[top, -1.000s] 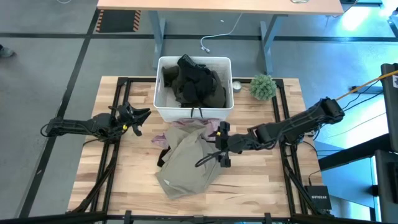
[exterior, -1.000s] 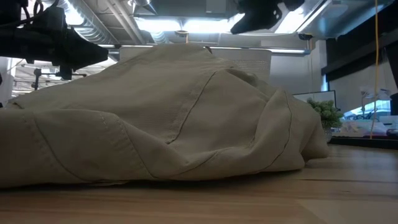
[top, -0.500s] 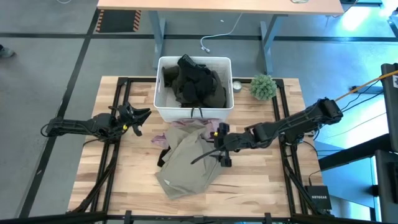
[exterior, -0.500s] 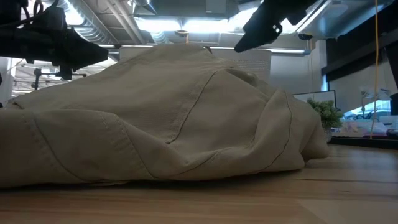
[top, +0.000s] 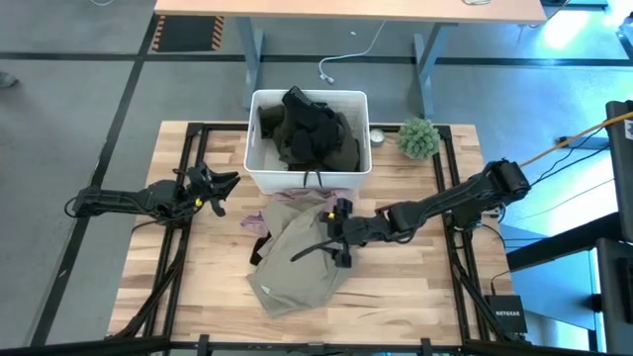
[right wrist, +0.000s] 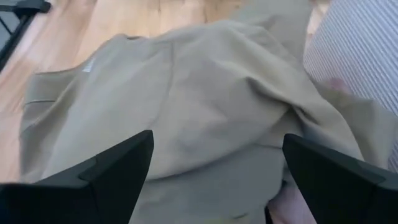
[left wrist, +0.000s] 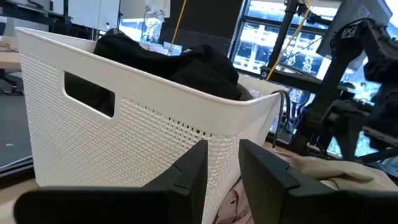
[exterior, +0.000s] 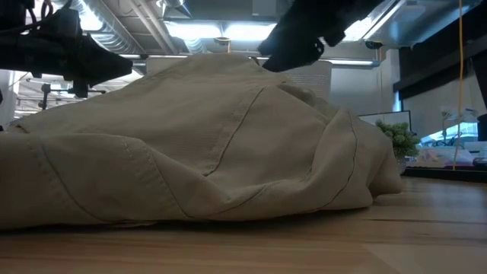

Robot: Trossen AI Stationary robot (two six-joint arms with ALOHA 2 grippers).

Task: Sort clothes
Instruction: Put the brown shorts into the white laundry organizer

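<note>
Over beige garment (top: 297,262): right claw (top: 338,232) wide open, empty; left claw (top: 220,188) nearly closed, empty. Floor box (top: 506,318) lettering possibly "NETGEAR".

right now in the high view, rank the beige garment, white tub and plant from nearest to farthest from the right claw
1. Beige garment: directly under the right claw, mid-table.
2. White tub: just behind it, at the table's back edge.
3. Plant: back right, beside the tub.

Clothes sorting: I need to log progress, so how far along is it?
Done: dark garments fill the white tub. In hand: the open right gripper hovers over the beige garment, gripping nothing. Left: that beige piece and the pink one on the table; left gripper waits aside.
</note>
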